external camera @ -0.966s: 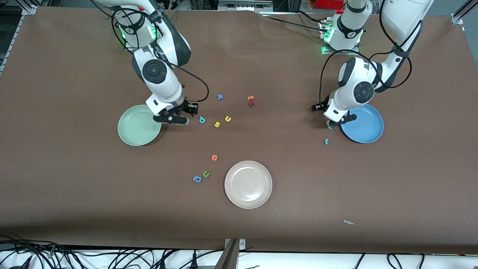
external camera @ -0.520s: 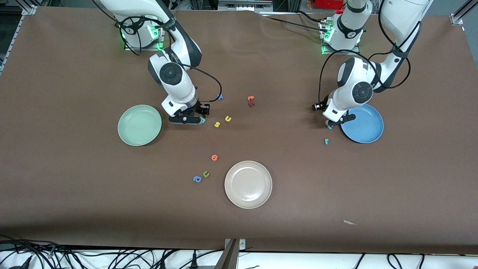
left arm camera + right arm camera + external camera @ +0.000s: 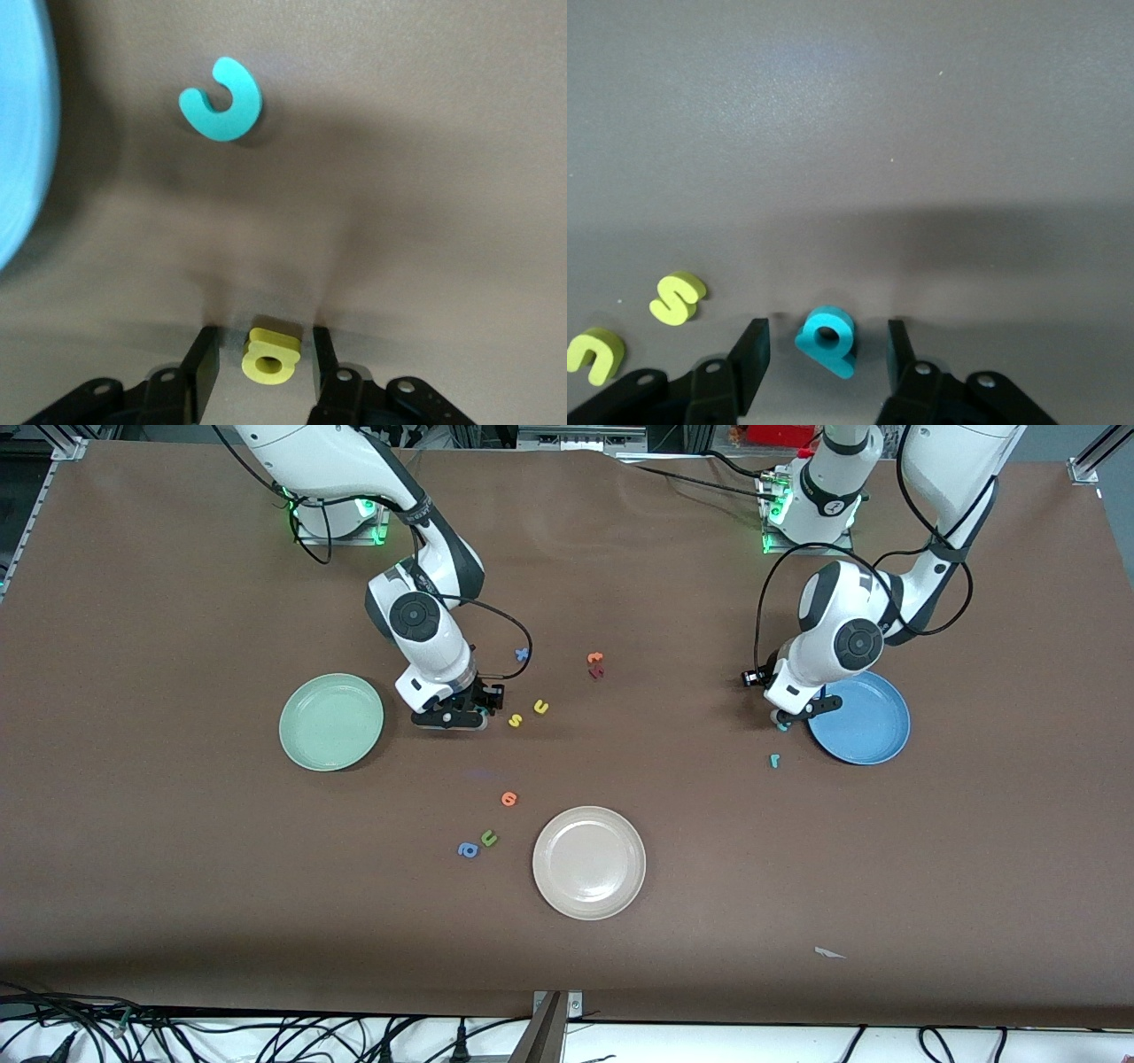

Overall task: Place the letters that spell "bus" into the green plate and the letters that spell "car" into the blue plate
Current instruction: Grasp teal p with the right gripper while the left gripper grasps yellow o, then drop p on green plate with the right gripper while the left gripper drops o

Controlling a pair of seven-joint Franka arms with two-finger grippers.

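Brown tabletop carries no legible writing; the right gripper straddles the flat-lying teal "b" beside the green plate, while the left gripper brackets the yellow "a" beside the blue plate, both with fingers apart.

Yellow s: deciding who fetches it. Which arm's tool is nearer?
Right. The right tool straddles the teal b beside the yellow s; the left tool straddles the yellow a by the blue plate.

Teal b lies flat beside yellow s, u; yellow a seemingly near blue plate.
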